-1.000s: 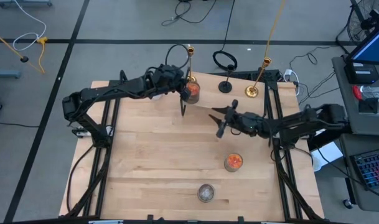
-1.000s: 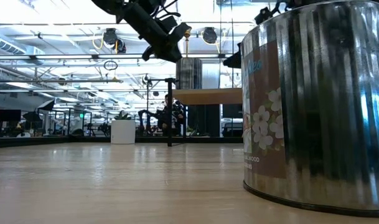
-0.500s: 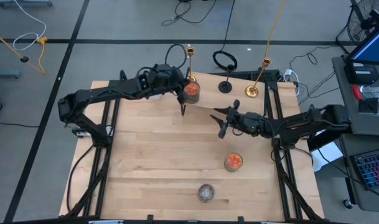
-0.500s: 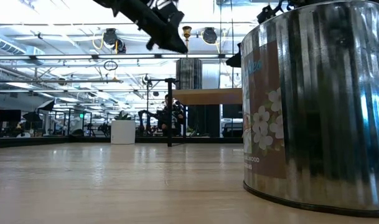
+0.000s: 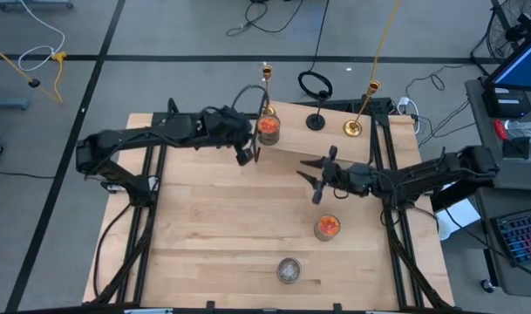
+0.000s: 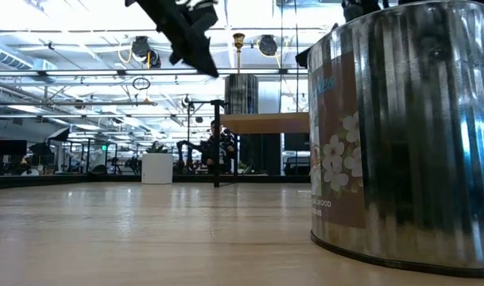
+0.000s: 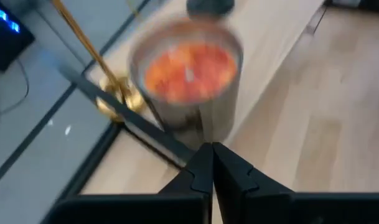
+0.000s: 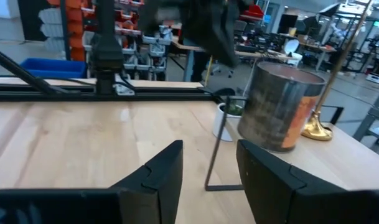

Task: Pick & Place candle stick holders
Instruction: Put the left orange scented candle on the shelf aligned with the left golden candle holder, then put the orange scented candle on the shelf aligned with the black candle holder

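An orange-red glass jar [image 5: 268, 129] stands at the table's far middle, beside a slim gold holder [image 5: 265, 87]. My left gripper [image 5: 248, 154] is shut and empty, just left and near of that jar [image 7: 189, 81]. A black stemmed holder [image 5: 316, 120] and a second gold holder [image 5: 353, 127] stand at the far right. My right gripper [image 5: 316, 180] is open and empty over the table's middle right, pointing at the far jar [image 8: 276, 112]. A second orange-red jar [image 5: 327, 227] and a clear-grey jar [image 5: 289, 270] stand toward the near edge.
A small white plant pot stands next to the far jar. The clear-grey jar fills the right of the low view [image 6: 400, 135]. Black arm frames run along both table sides [image 5: 147, 174]. Bare wood lies at the table's left and middle [image 5: 204, 227].
My left gripper has drawn back a little from the far orange-red jar toward the table's near edge, staying shut. My right gripper has shifted slightly toward the near edge. The jars and holders have kept their places.
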